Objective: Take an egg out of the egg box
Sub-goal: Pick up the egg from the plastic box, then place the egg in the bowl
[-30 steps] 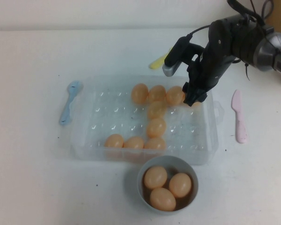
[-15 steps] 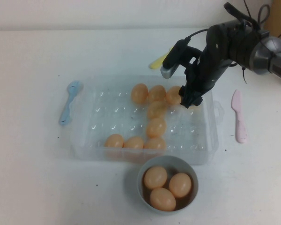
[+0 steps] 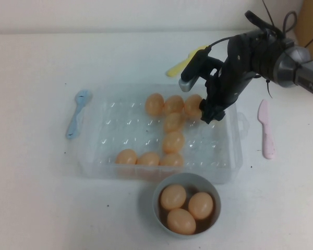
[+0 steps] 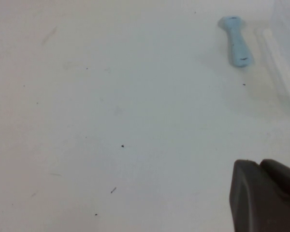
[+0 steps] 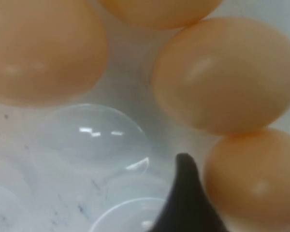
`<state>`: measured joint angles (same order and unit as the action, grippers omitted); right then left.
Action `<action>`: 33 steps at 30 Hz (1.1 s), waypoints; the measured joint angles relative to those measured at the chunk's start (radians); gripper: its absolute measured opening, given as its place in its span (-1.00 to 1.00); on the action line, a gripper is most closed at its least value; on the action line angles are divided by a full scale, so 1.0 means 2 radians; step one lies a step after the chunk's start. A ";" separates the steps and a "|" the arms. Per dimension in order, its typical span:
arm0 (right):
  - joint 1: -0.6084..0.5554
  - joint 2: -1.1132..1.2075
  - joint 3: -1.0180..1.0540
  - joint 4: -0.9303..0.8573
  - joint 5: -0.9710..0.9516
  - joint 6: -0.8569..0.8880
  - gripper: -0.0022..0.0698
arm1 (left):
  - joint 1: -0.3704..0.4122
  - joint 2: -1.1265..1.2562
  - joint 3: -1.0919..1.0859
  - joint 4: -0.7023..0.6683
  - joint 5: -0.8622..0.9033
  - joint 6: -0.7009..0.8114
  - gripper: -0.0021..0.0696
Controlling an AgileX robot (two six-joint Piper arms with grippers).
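Observation:
The egg box [image 3: 101, 156] is a clear dimpled tray in the middle of the table and holds several pale orange eggs. My right gripper [image 3: 209, 115] reaches down into its far right part, open, its fingers around the egg [image 3: 192, 104] at the right end of the back row. In the right wrist view one dark fingertip [image 5: 183, 191] stands against an egg [image 5: 253, 179] above the clear dimples [image 5: 94, 140]; the other finger is out of view. My left gripper [image 4: 266, 200] hovers over bare table left of the box, fingers together, holding nothing.
A grey-white bowl [image 3: 156, 204] with three eggs stands in front of the box. A blue spoon [image 3: 78, 112] lies left of the box, a pink knife [image 3: 266, 130] to its right, and a yellow utensil [image 3: 180, 65] behind it.
My right gripper has shifted a little to the left and lower inside the box, closer to the back-row egg. The eggs and the bowl have not moved.

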<state>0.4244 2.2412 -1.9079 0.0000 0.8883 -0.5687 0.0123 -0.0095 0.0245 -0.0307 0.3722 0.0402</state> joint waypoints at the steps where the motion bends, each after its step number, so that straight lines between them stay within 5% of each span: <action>1: 0.000 0.003 0.000 0.000 -0.001 0.003 0.26 | 0.000 0.000 0.000 0.000 0.000 0.000 -0.96; 12: 0.000 0.010 -0.020 -0.003 0.017 0.033 0.10 | 0.000 0.000 0.000 0.000 0.000 0.000 -0.96; 23: 0.000 -0.022 -0.124 0.006 0.158 0.064 0.09 | 0.000 0.000 0.000 0.002 0.000 0.000 -0.96; 33: 0.023 -0.112 -0.027 0.089 0.173 0.081 0.09 | 0.000 0.000 0.000 0.002 0.000 0.000 -0.96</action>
<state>0.4694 2.0173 -1.9623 0.1787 1.2345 -0.4073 0.0123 -0.0095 0.0245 -0.0267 0.3722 0.0402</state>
